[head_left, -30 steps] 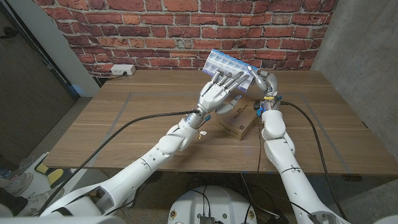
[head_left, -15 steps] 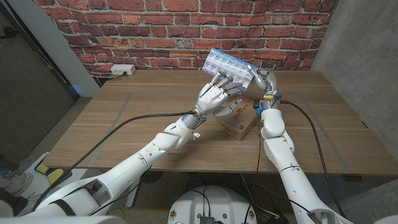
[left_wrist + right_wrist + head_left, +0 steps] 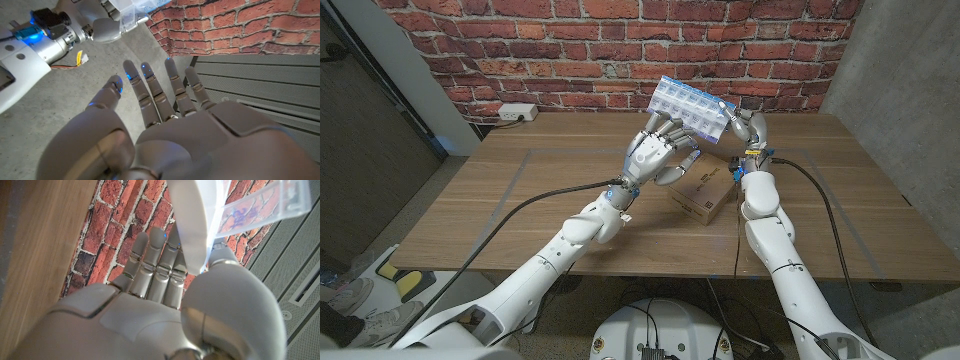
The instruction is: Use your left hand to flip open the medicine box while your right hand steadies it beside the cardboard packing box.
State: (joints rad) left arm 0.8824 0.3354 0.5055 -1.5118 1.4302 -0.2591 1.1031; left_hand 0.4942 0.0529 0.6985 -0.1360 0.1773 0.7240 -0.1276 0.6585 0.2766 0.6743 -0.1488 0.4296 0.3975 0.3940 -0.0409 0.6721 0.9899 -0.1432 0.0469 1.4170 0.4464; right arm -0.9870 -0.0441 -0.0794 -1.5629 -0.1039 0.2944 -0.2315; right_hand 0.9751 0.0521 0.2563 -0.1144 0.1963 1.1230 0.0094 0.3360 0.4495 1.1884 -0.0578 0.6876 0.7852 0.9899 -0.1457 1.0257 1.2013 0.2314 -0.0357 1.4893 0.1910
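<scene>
My right hand (image 3: 748, 132) holds the medicine box (image 3: 692, 108) up in the air, above the far side of the wooden table (image 3: 520, 200) and in front of the red brick wall (image 3: 570, 50). The box is a clear, bluish pill organiser with a row of small compartments, tilted so that its long side slopes down toward my right. In the right wrist view the thumb and the fingers (image 3: 155, 262) close around one translucent end of the medicine box (image 3: 240, 210), so that hand has a firm hold of it.

My left hand (image 3: 655, 155) is raised just below and beside the medicine box, back toward the head camera, fingers reaching up to the box's lower edge. From the head view I cannot tell for certain whether the fingertips touch it. In the left wrist view my left hand (image 3: 165, 125) holds nothing: the fingers (image 3: 150, 90) are stretched out and slightly apart, with the thumb off to one side, and the corner of the medicine box (image 3: 132, 10) sits beyond the fingertips, next to my right wrist.

The cardboard packing box (image 3: 703, 193) stands on the table underneath both hands, near my right forearm, its printed top facing up. A white power strip (image 3: 516, 113) lies at the table's far edge by the wall.
</scene>
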